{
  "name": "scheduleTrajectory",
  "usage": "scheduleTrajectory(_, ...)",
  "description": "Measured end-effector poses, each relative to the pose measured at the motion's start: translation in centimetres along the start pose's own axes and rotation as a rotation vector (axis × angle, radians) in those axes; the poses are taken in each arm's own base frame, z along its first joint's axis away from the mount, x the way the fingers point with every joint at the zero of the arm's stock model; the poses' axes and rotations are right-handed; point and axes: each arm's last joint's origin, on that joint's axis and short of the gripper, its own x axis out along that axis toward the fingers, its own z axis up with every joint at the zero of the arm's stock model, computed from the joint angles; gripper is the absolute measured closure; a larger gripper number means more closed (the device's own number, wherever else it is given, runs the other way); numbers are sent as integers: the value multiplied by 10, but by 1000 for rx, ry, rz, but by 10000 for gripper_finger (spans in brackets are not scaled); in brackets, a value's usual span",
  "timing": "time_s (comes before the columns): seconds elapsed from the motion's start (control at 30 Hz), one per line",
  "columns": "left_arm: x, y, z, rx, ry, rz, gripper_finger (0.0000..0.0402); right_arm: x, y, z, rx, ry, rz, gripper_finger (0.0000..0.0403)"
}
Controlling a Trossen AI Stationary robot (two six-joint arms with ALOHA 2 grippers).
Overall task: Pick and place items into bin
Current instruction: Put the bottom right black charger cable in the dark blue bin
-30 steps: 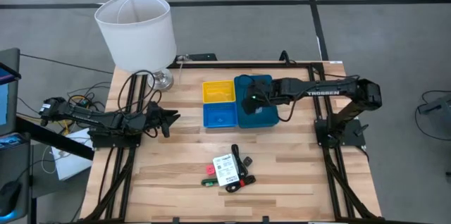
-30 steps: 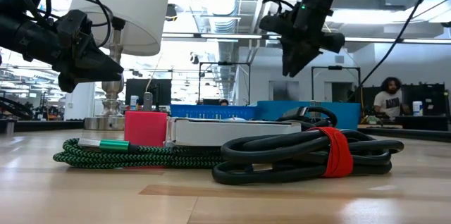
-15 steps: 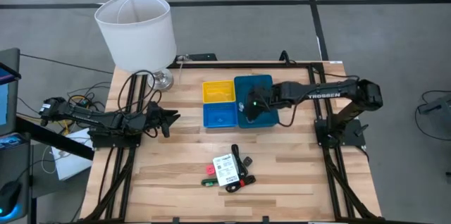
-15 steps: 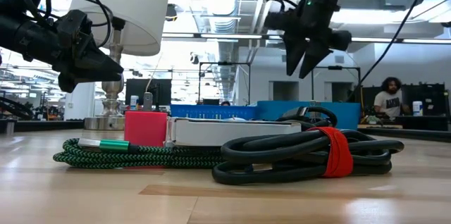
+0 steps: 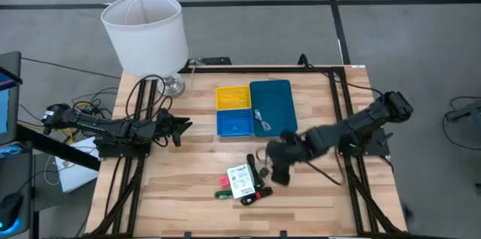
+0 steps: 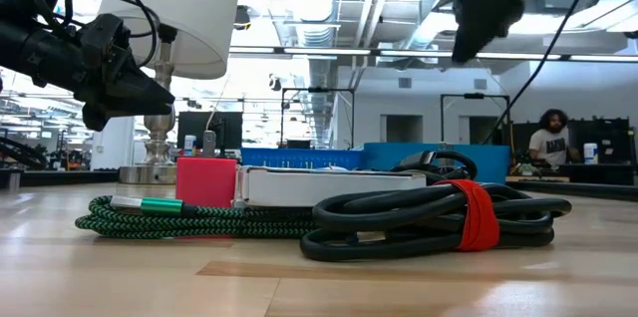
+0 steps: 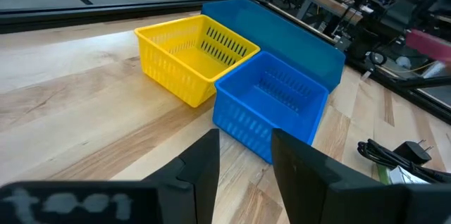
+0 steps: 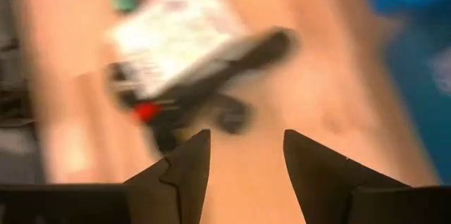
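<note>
The right gripper [image 5: 272,165] is sweeping in over the surface [image 5: 180,186] toward the pile [image 5: 244,182], jaws apart and empty. It is best slowing now, picking one piece at the pile's near edge such as the black cable [image 8: 211,90], and straddling it squarely before closing. A second ago this gripper was hanging over the teal bin [image 5: 272,100], where a thin grey cable [image 5: 261,118] is now lying. The left gripper [image 5: 179,128] is waiting beside the bins, jaws apart.

- Yellow bin [image 5: 232,97], blue bin [image 5: 234,123], teal bin [image 5: 270,105] sitting together.
- Green braided cable [image 6: 189,219] showing black flecks.
- Red strap [image 6: 477,212] wrapping black cable [image 6: 419,219].
- White printed box [image 5: 241,180].
</note>
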Motion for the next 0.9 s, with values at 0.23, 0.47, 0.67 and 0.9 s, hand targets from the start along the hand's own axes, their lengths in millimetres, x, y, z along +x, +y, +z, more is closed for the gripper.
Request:
scheduleTrajectory(0.23,0,0,0,0,0,0,286,2,48,-12,-204,-122,156,247)
scheduleTrajectory(0.47,0,0,0,-2,-2,-1,286,36,67,-29,-177,-51,148,259)
scheduleTrajectory(0.67,0,0,0,0,-1,0,286,65,74,-39,-187,20,129,261)
scheduleTrajectory(0.9,0,0,0,3,-3,-2,286,91,72,-48,-200,86,82,257)
